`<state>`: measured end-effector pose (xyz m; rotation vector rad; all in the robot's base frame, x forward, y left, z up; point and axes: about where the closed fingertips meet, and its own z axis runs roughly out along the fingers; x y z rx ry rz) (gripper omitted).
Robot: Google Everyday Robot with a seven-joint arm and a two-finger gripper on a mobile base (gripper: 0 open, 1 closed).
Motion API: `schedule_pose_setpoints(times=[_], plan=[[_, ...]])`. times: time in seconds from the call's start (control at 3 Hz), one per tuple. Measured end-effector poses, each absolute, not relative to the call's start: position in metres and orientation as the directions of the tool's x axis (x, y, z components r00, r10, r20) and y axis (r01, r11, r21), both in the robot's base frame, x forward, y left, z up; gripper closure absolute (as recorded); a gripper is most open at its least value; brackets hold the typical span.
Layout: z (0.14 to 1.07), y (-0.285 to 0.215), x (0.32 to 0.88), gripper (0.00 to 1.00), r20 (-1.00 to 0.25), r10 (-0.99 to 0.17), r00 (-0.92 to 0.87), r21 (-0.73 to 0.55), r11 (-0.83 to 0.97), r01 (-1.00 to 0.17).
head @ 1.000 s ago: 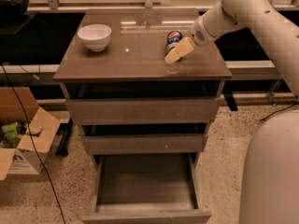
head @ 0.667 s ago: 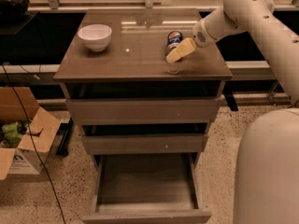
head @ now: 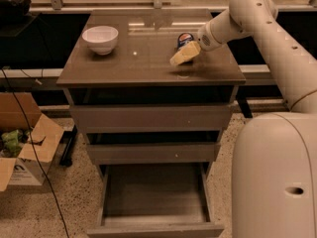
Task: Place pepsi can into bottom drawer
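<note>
Single camera view, looking down on the cabinet from its near side.

- Grey-brown wooden three-drawer cabinet (head: 148,68): flat glossy top, light reflections along its far edge.
- Small blue pepsi can with round logo (head: 184,36): upright on the cabinet top, far-right area, well apart from the bowl. Only its upper part shows; the lower part is hidden behind the gripper.
- White round bowl (head: 100,37): on the top, far-left area, upright.
- Gripper with pale yellow tips (head: 177,59): low over the top's right side, right at the can's near side, angled down and to the left. Its grip state cannot be told; whether it touches the can is also unclear.
- White jointed robot arm (head: 257,19): reaches in from the far right to the gripper; white rounded robot base (head: 277,177) fills the near right.
- Bottom drawer (head: 153,228): lowest and deepest, pulled out toward the camera, flat front panel nearest, inner floor visible. The can is not in it.
- Top drawer (head: 148,118) and middle drawer (head: 153,152): flat fronts, a dark gap above each.
- Open brown cardboard box (head: 29,148): on the speckled floor (head: 59,202), left of the cabinet.
</note>
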<state>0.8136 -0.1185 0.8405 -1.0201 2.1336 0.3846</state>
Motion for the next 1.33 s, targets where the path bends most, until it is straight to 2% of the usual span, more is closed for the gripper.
schedule_pose_setpoints(times=[0.33,0.67,1.0,1.33], plan=[[0.835,-0.106,0.817,0.00,-0.722,-0.551,-0.418,-0.026,0.626,-0.780],[0.838,-0.093,0.823,0.18,-0.731,-0.537,-0.421,-0.019,0.633,-0.774],[0.842,-0.081,0.826,0.50,-0.734,-0.536,-0.417,-0.024,0.633,-0.774],[0.843,-0.078,0.826,0.73,-0.732,-0.541,-0.413,-0.028,0.630,-0.776]])
